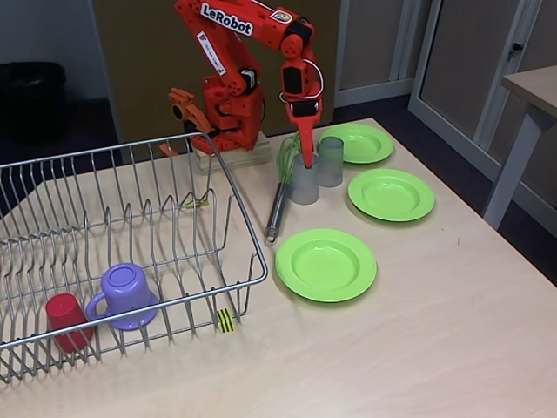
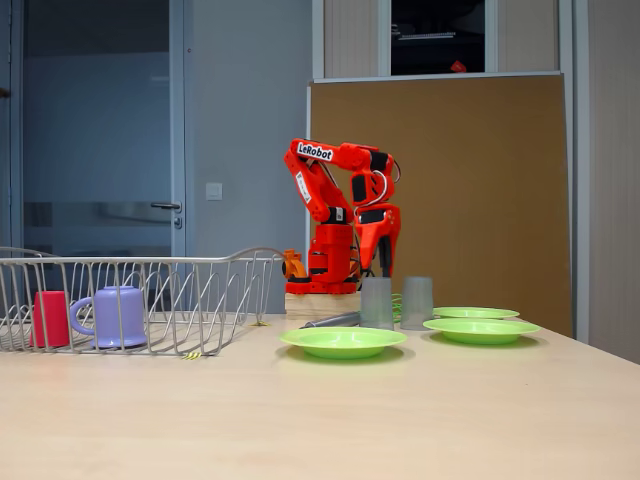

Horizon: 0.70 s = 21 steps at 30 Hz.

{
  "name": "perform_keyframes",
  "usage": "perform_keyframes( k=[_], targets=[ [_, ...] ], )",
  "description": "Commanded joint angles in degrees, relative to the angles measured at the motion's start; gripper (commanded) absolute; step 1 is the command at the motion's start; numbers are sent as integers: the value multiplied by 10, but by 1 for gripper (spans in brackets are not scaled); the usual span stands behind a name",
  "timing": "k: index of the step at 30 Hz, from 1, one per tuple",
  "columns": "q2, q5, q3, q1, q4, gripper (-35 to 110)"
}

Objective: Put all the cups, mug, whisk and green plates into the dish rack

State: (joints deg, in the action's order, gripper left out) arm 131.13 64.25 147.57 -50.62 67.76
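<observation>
My orange gripper (image 1: 307, 159) (image 2: 381, 272) points straight down at the nearer grey-blue tumbler (image 1: 305, 183) (image 2: 376, 303), with one fingertip right by its upturned base. The tumbler stands on the table. The second tumbler (image 1: 331, 162) (image 2: 416, 302) stands just right of it. The whisk (image 1: 277, 209) (image 2: 330, 320) lies left of them, its green loops behind the gripper. Three green plates (image 1: 325, 264) (image 1: 391, 193) (image 1: 364, 142) lie to the right. In the silver dish rack (image 1: 233, 200) (image 2: 150, 262) the red cup (image 1: 68, 320) (image 2: 50, 318) and the purple mug (image 1: 128, 294) (image 2: 118, 315) stand upside down.
The arm's base (image 1: 231, 152) stands at the table's back edge behind the rack's far corner. The rack's yellow-and-black tag (image 1: 225, 320) hangs at its near right corner. Bare tabletop (image 1: 418, 348) stretches in front of the plates. A second table (image 1: 531, 87) stands off to the right.
</observation>
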Motion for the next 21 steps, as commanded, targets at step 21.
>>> perform_keyframes(
  k=[21],
  targets=[
    [-61, -51, 56, 28, -145, 34]
  ],
)
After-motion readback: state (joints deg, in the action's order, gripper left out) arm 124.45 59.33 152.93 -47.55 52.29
